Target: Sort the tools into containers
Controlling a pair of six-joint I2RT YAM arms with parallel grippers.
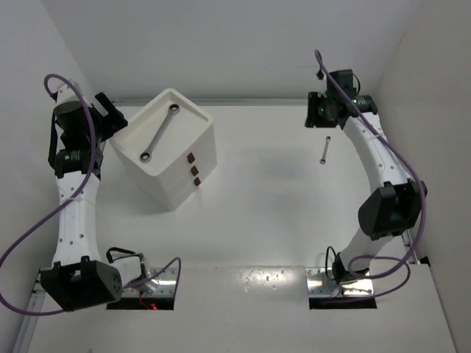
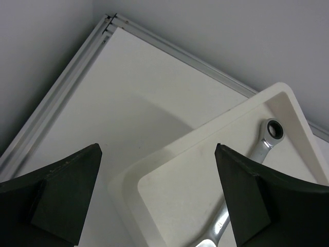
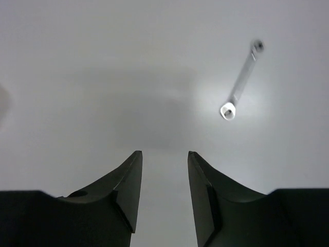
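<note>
A white plastic box (image 1: 171,187) stands at the back left, with three shut drawers marked by small brown knobs (image 1: 195,170). A long silver wrench (image 1: 160,132) lies diagonally in its recessed tray top; it also shows in the left wrist view (image 2: 264,146). My left gripper (image 1: 118,119) is open and empty above the tray's left corner (image 2: 158,149). A small silver wrench (image 1: 324,149) lies on the table at the back right and shows in the right wrist view (image 3: 241,80). My right gripper (image 1: 310,114) hovers just behind it, open and empty (image 3: 164,154). No pliers or screwdriver are in view.
White walls close in the table on the left, back and right. An aluminium rail (image 2: 61,92) runs along the table's back-left edges. The two arm bases (image 1: 140,283) sit at the near edge.
</note>
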